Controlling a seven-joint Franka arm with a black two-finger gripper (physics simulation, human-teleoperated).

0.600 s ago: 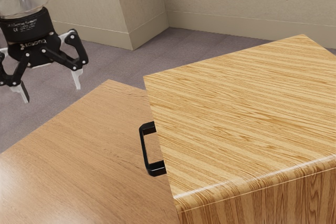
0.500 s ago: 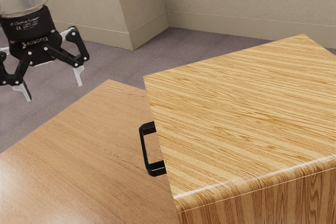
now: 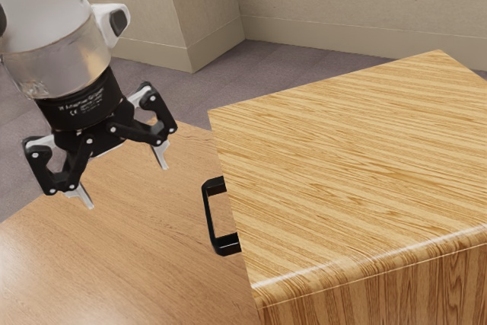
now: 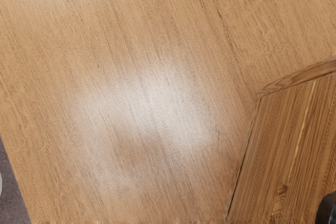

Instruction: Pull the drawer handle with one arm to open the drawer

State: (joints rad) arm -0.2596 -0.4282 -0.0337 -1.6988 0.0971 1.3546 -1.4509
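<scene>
handle [image 3: 218, 217]: black loop, upright on the cabinet's front, just over the table; untouched.
cabinet [image 3: 350, 165]: wood-grain box, set on the table, at the exterior view's right.
gripper [image 3: 123, 180]: fingers spread wide, nothing between them; above the table, near the handle, toward the exterior view's left of it.
table [image 3: 114, 264]: wood, pale sheen below the gripper.
floor [image 3: 228, 74]: grey carpet.

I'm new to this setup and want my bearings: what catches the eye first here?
The big wooden drawer cabinet stands at the exterior view's right, its black handle jutting from the front face over the table. At the exterior view's left, the black gripper hovers open above the table, apart from the handle.
</scene>
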